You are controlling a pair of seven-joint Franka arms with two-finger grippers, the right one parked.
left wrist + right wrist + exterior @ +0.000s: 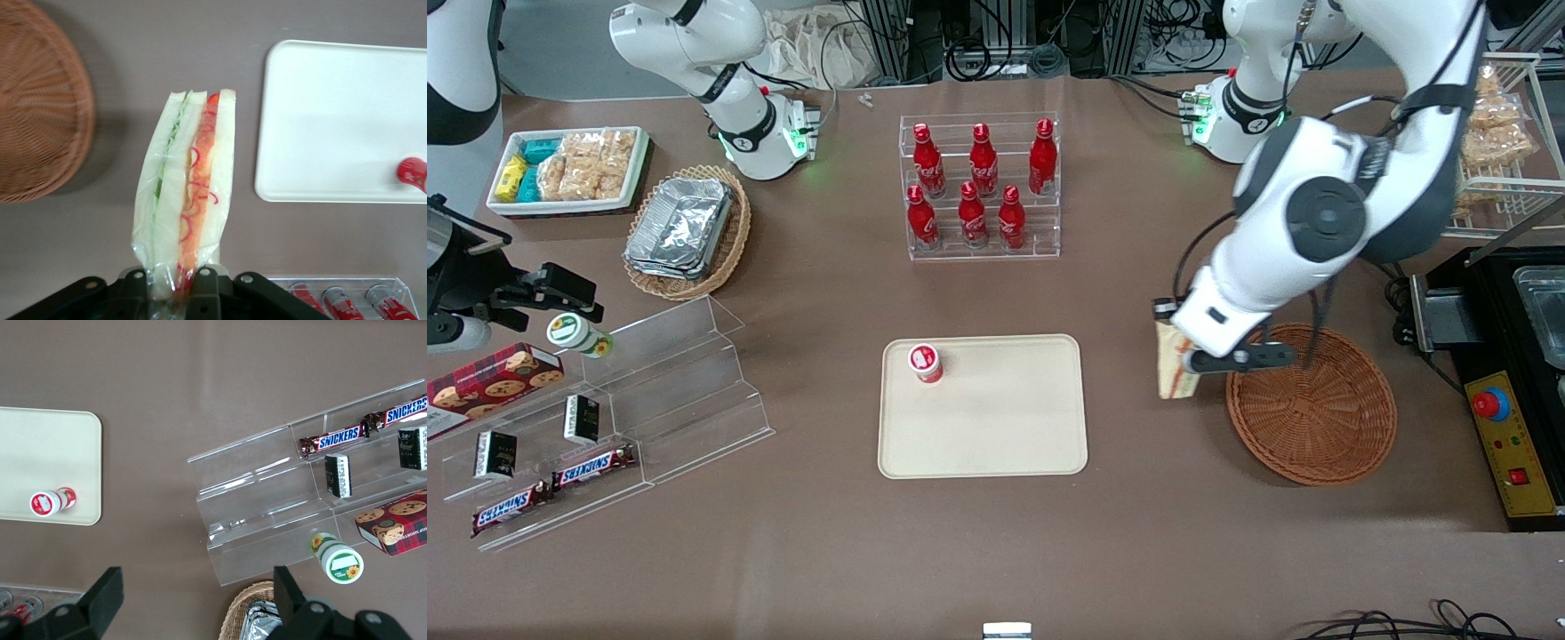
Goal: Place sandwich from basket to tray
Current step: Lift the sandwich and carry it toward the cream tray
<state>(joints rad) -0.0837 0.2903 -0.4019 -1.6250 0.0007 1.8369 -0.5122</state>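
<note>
My left gripper is shut on the sandwich, a wrapped wedge of white bread with green and orange-red filling. It hangs in the air over bare table between the reddish-brown wicker basket and the cream tray, close beside the basket's rim. The basket shows nothing inside it. A small red-and-white cup stands in one corner of the tray.
A clear rack of red bottles stands farther from the front camera than the tray. Toward the parked arm's end are a clear stepped shelf with snack bars and a tan basket of foil containers. A black box stands apart from the basket.
</note>
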